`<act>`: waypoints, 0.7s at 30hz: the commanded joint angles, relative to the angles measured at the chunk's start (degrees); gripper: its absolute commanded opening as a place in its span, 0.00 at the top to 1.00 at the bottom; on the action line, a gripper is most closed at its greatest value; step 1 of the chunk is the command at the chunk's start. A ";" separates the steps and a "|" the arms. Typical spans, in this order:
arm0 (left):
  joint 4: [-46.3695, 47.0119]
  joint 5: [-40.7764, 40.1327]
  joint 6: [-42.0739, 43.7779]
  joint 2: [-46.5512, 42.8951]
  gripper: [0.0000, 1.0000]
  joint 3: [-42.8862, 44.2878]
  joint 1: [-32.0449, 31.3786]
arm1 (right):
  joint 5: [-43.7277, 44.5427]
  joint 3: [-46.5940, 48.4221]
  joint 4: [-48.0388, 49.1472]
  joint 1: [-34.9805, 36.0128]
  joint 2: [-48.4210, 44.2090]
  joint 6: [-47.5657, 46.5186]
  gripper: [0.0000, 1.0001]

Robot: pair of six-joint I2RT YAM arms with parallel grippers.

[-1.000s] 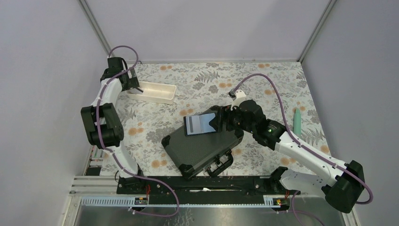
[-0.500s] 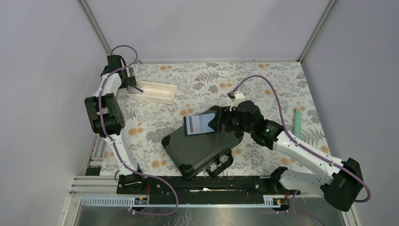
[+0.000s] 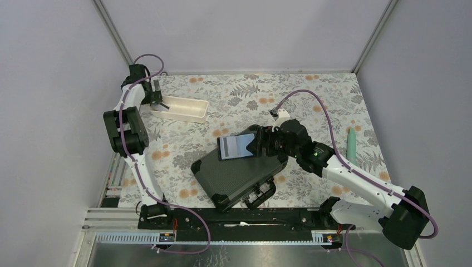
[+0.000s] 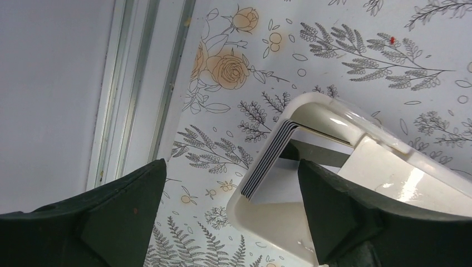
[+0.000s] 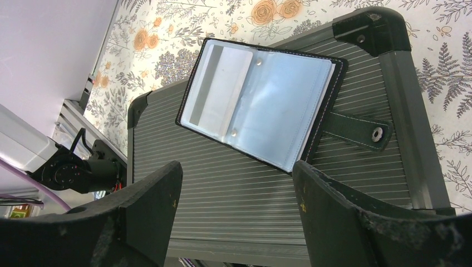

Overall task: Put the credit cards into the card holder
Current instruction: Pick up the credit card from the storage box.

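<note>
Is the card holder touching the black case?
Touching. The right wrist view shows the holder lying open, flat on the case.

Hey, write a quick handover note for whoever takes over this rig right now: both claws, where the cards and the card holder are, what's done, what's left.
Left claw: open, empty, over the end of the white tray.
Right claw: open, empty, above the card holder.
Credit cards: a stack on edge, leaning against the tray's end wall.
Card holder: lying open on the black hard case; one pocket seems to hold a pale card.
Done: holder open, perhaps one card in.
Left: take the stacked cards from the tray and slide them into the pockets.
</note>
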 commanded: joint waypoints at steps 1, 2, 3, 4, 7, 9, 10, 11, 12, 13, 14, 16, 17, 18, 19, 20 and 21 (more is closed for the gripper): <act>-0.84 -2.50 0.84 1.15 0.08 3.28 0.32 | -1.25 -0.04 2.18 -0.48 -0.13 0.49 0.21; -0.84 -3.18 0.84 1.17 0.09 3.35 0.38 | -1.24 -0.05 2.18 -0.44 -0.21 0.53 0.21; -0.80 -4.10 0.84 1.17 0.10 3.37 0.36 | -1.24 -0.10 2.17 -0.49 -0.31 0.58 0.21; -0.76 -4.50 0.84 1.04 0.11 3.31 0.45 | -1.18 -0.11 2.11 -0.56 -0.37 0.63 0.21; -0.67 -4.55 0.84 0.91 0.17 3.43 0.48 | -1.15 -0.15 2.14 -0.58 -0.53 0.75 0.21; -0.91 -4.56 0.69 0.53 0.19 3.70 0.47 | -1.15 -0.18 2.13 -0.53 -0.51 0.78 0.21; -0.87 -4.56 0.60 0.21 0.19 3.65 0.47 | -1.13 -0.24 2.14 -0.54 -0.51 0.80 0.21; -0.85 -4.56 0.58 -0.14 0.20 3.63 0.47 | -1.15 -0.26 2.18 -0.51 -0.44 0.92 0.21; -0.80 -4.49 0.50 -0.48 0.21 3.56 0.44 | -1.15 -0.42 2.41 -0.52 -0.54 1.02 0.21; -0.76 -4.55 0.49 -0.76 0.23 3.55 0.43 | -1.23 -0.55 2.64 -0.50 -0.63 1.15 0.21; -0.69 -4.54 0.49 -0.96 0.25 3.55 0.47 | -1.31 -0.64 2.73 -0.50 -0.59 1.24 0.21; -0.67 -4.56 0.40 -1.26 0.29 3.46 0.43 | -1.54 -0.66 2.87 -0.51 -0.64 1.33 0.21; -0.67 -4.52 0.40 -1.35 0.32 3.39 0.44 | -1.59 -0.66 2.85 -0.55 -0.58 1.37 0.21; -0.67 -4.55 0.40 -1.44 0.34 3.37 0.43 | -1.66 -0.61 2.83 -0.57 -0.64 1.38 0.21; -0.67 -4.63 0.36 -1.53 0.36 3.37 0.48 | -1.68 -0.74 2.82 -0.54 -0.68 1.38 0.21; -0.67 -4.65 0.25 -1.67 0.37 3.30 0.48 | -1.68 -0.73 2.87 -0.55 -0.73 1.37 0.21; -0.60 -4.65 0.23 -1.91 0.39 3.31 0.47 | -1.68 -0.76 2.85 -0.54 -0.80 1.43 0.21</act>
